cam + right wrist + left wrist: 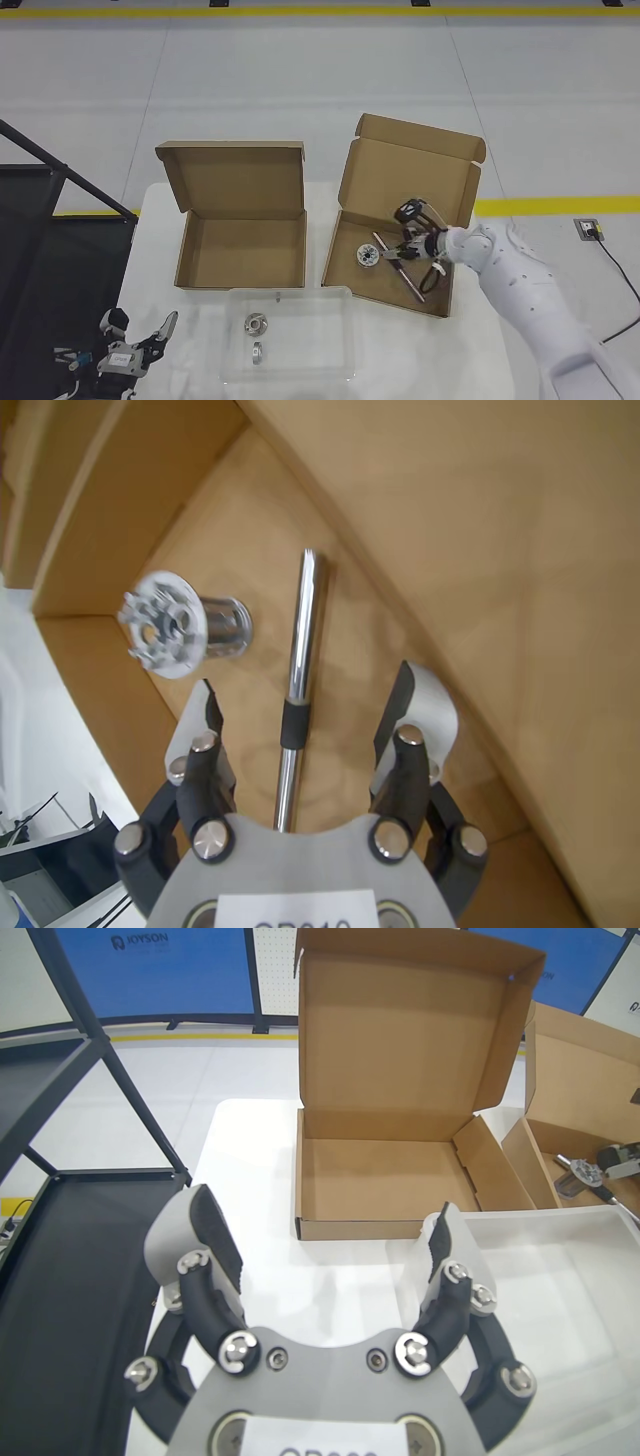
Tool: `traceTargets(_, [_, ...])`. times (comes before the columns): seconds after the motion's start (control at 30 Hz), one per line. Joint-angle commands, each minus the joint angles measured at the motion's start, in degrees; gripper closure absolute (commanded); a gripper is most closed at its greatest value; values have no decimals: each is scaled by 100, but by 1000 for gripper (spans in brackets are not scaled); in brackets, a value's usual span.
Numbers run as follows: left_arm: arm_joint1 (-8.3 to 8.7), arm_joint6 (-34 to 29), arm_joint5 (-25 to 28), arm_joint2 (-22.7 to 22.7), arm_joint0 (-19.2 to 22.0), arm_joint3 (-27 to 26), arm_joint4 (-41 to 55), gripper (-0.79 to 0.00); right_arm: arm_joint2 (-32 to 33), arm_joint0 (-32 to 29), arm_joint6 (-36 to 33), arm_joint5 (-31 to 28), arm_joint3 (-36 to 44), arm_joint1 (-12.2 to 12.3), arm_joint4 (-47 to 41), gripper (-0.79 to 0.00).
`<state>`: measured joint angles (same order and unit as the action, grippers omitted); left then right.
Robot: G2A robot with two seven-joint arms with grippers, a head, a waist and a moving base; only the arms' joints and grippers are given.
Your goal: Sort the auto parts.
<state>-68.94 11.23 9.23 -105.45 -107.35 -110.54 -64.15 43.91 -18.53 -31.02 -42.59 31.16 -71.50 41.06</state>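
While the left gripper (pixel 142 322) hangs spread and empty near the bare left box (pixel 240 255), small parts (pixel 256 323) wait in the clear tray (pixel 310 340). In the right box (pixel 410 170), the right gripper (pixel 305 685) hovers with its fingers apart and empty over the rod (pixel 302 625), which lies beside the hub (pixel 170 630). This drop looks done; next it should lift clear and fetch a tray part.

Glossy metal rod (pixel 305 620) (matt cardboard box (pixel 450 550))

Obs: left gripper (pixel 325 1223), a grey metal plate with black linkages and black-padded silver fingers, has its jaws spread wide and sits low at the near left in the top view. The right gripper (pixel 306 692) has the same build, jaws parted, angled downward. The white-shelled right arm (pixel 520 290) extends forward and leftward from the near right.
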Motion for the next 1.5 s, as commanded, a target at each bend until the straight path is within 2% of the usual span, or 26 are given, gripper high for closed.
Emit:
traceTargets(0.0, [-1,-18,-51,-52,61,58,5,-785,115,-157,269,-110,652,119,181,-785])
traceTargets(0.07, [-3,-52,-54,-82,110,102,23,-785,290,-505,366,-201,1645,285,382,-785])
traceTargets(0.13, [-2,-70,-27,-118,136,159,7,-785,527,-999,150,-38,2898,475,604,-785])
traceTargets(0.27, [4,-99,131,-150,150,268,-76,-785,1056,-2191,-955,385,5528,823,736,-785])
traceTargets(0.37, [0,-92,169,-143,162,331,-109,-785,1135,-2693,-1609,430,6619,934,719,-785])
traceTargets(0.47, [-7,-92,177,-116,175,347,-113,-785,934,-2839,-1980,440,7131,939,647,-785])
traceTargets(0.57, [-15,-112,192,-55,188,338,-144,-785,512,-2685,-2129,495,7174,845,388,-785])
traceTargets(0.63, [-18,-131,211,-7,206,339,-206,-785,213,-2445,-2130,784,7010,735,373,-785])
traceTargets(0.73, [-17,-161,275,69,223,375,-377,-785,-201,-2114,-1920,930,6657,555,155,-785])
traceTargets(1.1, [-15,-31,343,-194,201,650,-217,-785,-201,-2114,-1920,930,6657,555,155,-785])
traceTargets(1.2, [-15,-31,343,-194,201,650,-217,-785,-409,-2081,-1888,901,6518,495,263,-785])
traceTargets(1.33, [-15,-62,352,-163,239,667,-249,-785,-1039,-1601,-2051,1373,6063,184,294,-785])
traceTargets(1.47, [-12,-179,402,-42,348,815,-445,-785,-1683,-1060,-2094,1988,5436,-270,177,-785])
